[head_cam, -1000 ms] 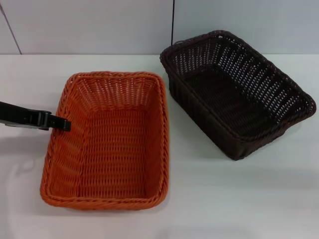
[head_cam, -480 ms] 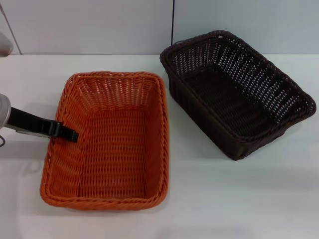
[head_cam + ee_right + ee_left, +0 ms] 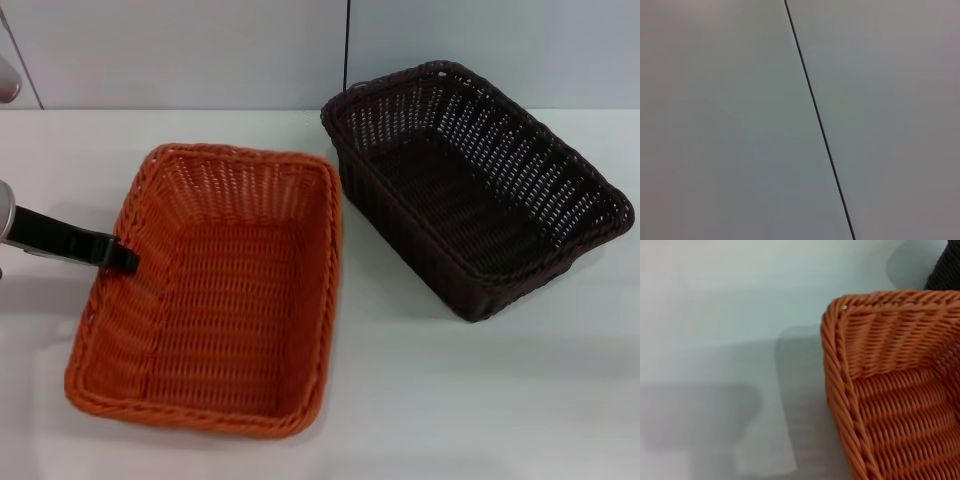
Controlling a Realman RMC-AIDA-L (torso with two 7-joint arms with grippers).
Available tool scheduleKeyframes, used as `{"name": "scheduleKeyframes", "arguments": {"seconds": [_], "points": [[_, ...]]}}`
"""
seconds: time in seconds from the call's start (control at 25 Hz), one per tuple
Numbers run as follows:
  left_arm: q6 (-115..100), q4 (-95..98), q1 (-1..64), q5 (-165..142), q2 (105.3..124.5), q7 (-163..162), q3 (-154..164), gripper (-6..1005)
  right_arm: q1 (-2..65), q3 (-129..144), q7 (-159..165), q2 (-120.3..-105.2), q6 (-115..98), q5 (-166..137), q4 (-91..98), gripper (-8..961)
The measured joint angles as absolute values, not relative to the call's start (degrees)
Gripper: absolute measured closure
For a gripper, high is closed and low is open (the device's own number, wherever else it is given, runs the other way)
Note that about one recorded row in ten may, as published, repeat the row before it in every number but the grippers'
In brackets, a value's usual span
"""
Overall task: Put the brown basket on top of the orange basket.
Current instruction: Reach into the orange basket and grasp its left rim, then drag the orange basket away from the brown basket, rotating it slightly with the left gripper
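Note:
The orange basket (image 3: pixel 215 310) lies empty at centre-left of the white table, its near end skewed toward the left. My left gripper (image 3: pixel 122 256) reaches in from the left, and its black finger sits over the basket's left rim, shut on it. The left wrist view shows a corner of that orange basket (image 3: pixel 840 385) close up, with its braided rim. The brown basket (image 3: pixel 470 200) stands empty at the right rear, apart from the orange one, and a sliver of the brown basket (image 3: pixel 947 267) shows in the left wrist view. My right gripper is out of view.
The white table (image 3: pixel 450 400) runs to a pale wall (image 3: pixel 200 50) with a dark vertical seam behind the baskets. The right wrist view shows only that wall and its seam (image 3: pixel 820 125).
The orange basket has shifted left and turned, its near-left corner swinging outward, together with my left gripper, which pulled back to the left. The brown basket has not moved.

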State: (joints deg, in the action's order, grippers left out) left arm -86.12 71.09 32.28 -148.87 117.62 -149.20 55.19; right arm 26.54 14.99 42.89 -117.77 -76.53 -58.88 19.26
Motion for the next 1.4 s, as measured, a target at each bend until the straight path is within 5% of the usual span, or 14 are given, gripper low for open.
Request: {"name": "scheduleKeyframes", "arguments": {"seconds": [0.24,1.4], "points": [[-87.22,71.49,32.58,-149.64,117.69,-147.61,55.46,773,26.63,14.95,42.89,-117.77,-75.93,-58.88,19.12,332],[-93.61,75.0,35.58,-145.16,115.61,-125.16,47.09,810,26.88,14.99,42.82,-117.58,-75.22,-58.89,18.49,331]]}}
